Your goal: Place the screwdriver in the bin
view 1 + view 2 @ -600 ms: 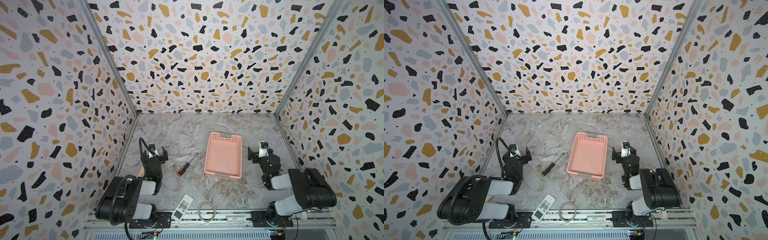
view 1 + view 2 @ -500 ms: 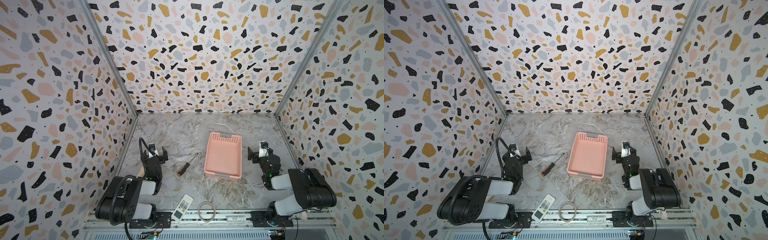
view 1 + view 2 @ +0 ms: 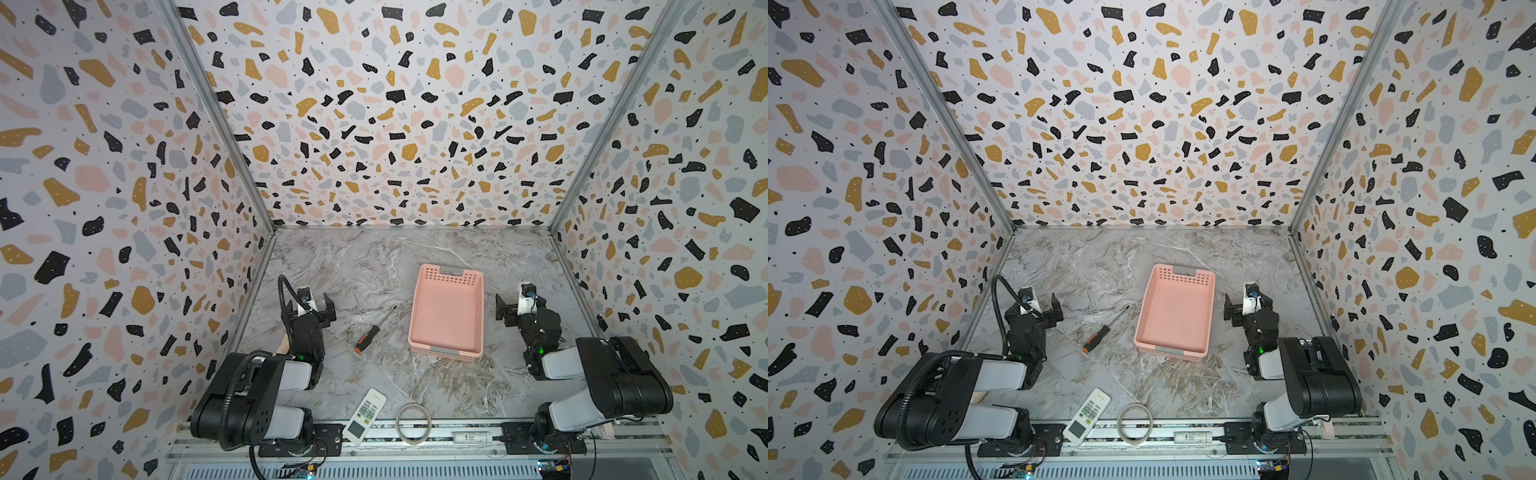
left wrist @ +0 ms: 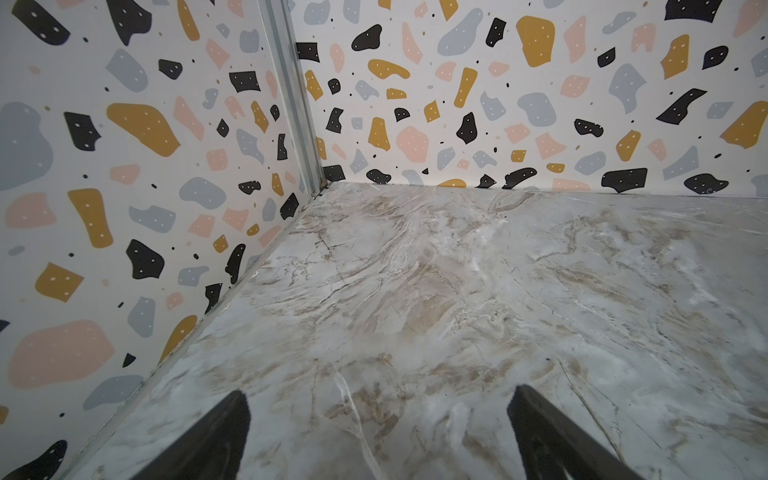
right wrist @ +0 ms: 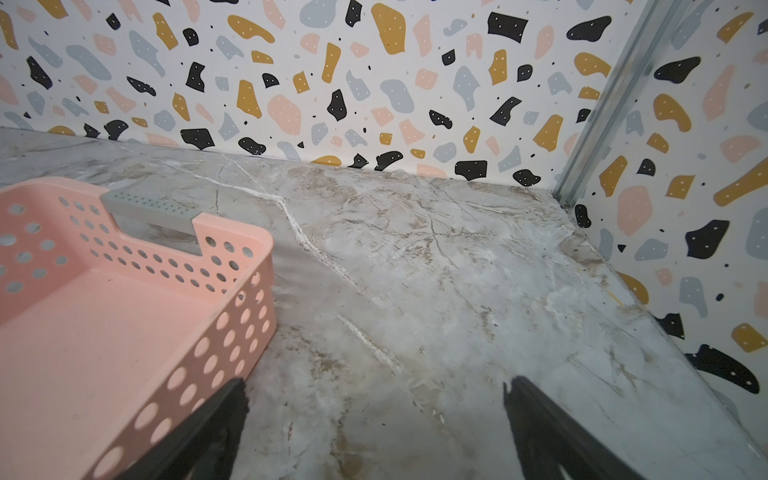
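Observation:
The screwdriver (image 3: pixel 368 336) (image 3: pixel 1096 337), black-and-orange handle and thin shaft, lies flat on the marble floor just left of the bin (image 3: pixel 446 316) (image 3: pixel 1175 313), a shallow pink perforated basket with nothing in it. My left gripper (image 3: pixel 309 305) (image 3: pixel 1036 306) sits low to the left of the screwdriver, apart from it, open and empty; in the left wrist view the gripper (image 4: pixel 379 392) has only bare floor between its fingers. My right gripper (image 3: pixel 521 306) (image 3: pixel 1248 306) (image 5: pixel 376 381) is open and empty just right of the bin's side wall (image 5: pixel 232 332).
A white remote (image 3: pixel 365 415) (image 3: pixel 1087 415), a pale ring (image 3: pixel 412 424) (image 3: pixel 1134 424) and a small white cylinder (image 3: pixel 473 437) lie along the front rail. A beige piece (image 3: pixel 284 345) peeks out behind the left arm. Patterned walls close in three sides.

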You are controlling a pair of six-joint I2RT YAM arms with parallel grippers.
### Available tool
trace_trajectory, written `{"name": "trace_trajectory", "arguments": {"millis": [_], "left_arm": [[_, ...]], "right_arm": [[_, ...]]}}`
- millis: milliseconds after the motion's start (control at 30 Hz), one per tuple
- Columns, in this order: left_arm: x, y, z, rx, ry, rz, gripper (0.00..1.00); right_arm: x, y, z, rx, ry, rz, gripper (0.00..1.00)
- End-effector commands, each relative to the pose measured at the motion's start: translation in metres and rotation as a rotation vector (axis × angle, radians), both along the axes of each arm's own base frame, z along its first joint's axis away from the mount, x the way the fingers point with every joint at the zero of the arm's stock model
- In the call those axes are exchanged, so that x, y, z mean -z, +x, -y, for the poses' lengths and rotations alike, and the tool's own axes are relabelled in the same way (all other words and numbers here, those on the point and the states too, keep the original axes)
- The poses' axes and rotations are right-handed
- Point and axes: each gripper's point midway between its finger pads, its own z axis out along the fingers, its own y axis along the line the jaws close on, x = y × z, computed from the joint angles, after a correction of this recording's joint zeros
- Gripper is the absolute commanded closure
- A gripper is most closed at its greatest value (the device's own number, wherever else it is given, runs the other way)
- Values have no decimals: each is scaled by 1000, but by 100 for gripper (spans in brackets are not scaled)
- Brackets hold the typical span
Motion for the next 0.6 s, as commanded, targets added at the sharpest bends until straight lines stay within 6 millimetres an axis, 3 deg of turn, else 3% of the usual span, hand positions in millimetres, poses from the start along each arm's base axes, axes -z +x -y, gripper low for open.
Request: {"name": "trace_trajectory", "arguments": {"millis": [0,567], "left_arm": [[-12,2,-3,-13,-9,51,0],[-13,0,-7,-39,-12,57,0]], "right_arm": [[-8,5,0,2,6,21,1],[-9,5,0,4,7,23,1]]}}
